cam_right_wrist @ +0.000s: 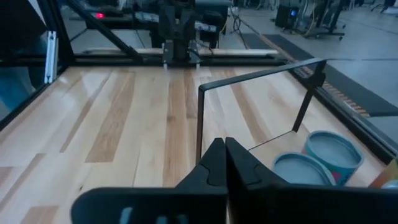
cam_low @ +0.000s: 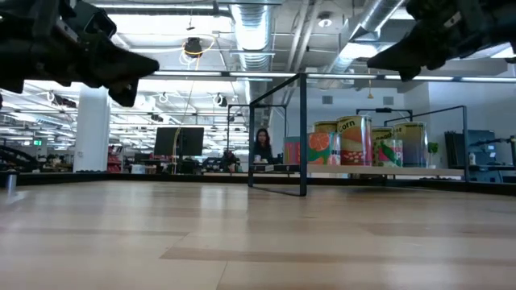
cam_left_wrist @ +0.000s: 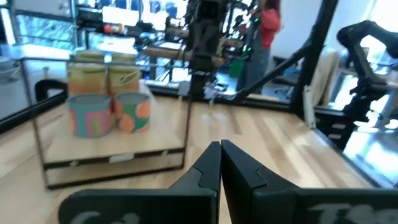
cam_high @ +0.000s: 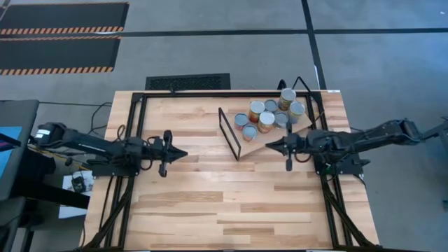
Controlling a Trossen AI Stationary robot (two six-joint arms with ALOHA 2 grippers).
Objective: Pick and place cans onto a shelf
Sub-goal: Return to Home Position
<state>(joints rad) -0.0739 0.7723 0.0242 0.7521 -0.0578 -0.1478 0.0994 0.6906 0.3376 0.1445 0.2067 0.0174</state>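
Several cans (cam_high: 269, 114) stand upright in a cluster on the tilted light-wood shelf (cam_high: 262, 138) at the table's far right; they also show in the low view (cam_low: 355, 141) and the left wrist view (cam_left_wrist: 109, 99). The shelf's black wire frame (cam_high: 229, 133) stands at its left end. My left gripper (cam_high: 183, 152) is shut and empty, held above the table left of centre. My right gripper (cam_high: 269, 145) is shut and empty, just over the shelf's near edge, near the cans; two bluish can tops (cam_right_wrist: 317, 158) show beside it.
A black metal frame (cam_high: 140, 98) runs round the table's edges. Bare wooden tabletop (cam_high: 231, 203) spreads between the arms and toward the near edge. A person (cam_low: 263, 147) sits in the room far behind the table.
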